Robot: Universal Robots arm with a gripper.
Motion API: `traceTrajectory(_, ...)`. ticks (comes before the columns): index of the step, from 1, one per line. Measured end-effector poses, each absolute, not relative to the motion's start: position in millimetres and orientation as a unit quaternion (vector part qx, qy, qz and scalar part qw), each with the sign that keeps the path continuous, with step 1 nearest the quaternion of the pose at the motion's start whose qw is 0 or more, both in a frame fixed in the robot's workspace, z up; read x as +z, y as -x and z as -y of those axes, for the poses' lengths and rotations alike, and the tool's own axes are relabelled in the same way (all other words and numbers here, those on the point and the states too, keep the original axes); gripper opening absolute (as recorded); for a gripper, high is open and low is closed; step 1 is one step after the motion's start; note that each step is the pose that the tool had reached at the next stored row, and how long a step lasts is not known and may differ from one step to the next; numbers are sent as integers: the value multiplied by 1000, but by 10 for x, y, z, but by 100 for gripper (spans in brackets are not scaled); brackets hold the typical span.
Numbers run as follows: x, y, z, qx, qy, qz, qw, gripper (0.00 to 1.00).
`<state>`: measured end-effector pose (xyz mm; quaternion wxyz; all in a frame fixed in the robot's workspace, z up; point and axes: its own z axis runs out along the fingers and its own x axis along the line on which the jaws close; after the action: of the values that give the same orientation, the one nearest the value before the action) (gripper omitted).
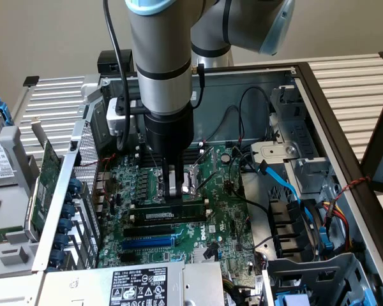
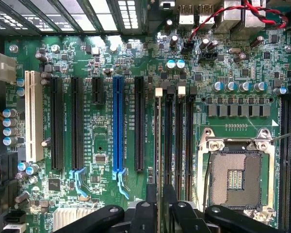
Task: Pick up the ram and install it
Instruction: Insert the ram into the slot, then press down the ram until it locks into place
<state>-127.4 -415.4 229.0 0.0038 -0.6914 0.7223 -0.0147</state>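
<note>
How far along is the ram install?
Done: the ram is picked up and stands on edge among the memory slots. In hand: the gripper grips it from above. Left: seating it; whether it is fully pressed in can't be told.

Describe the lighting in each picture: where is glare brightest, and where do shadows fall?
Wrist view: the vent grille is washed out by backlight; the CPU socket frame glints. Exterior view: even light, a soft highlight down the arm's silver tube, no hard shadow on the motherboard around the ram under the gripper.
</note>
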Motion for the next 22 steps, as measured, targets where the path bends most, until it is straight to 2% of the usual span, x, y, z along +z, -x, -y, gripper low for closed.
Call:
traceTrajectory(1, 2290, 1278, 4154, -15, 691, -722, 4, 27)
traceTrajectory(22, 2322, 1318, 4155, -11, 691, -723, 5, 27)
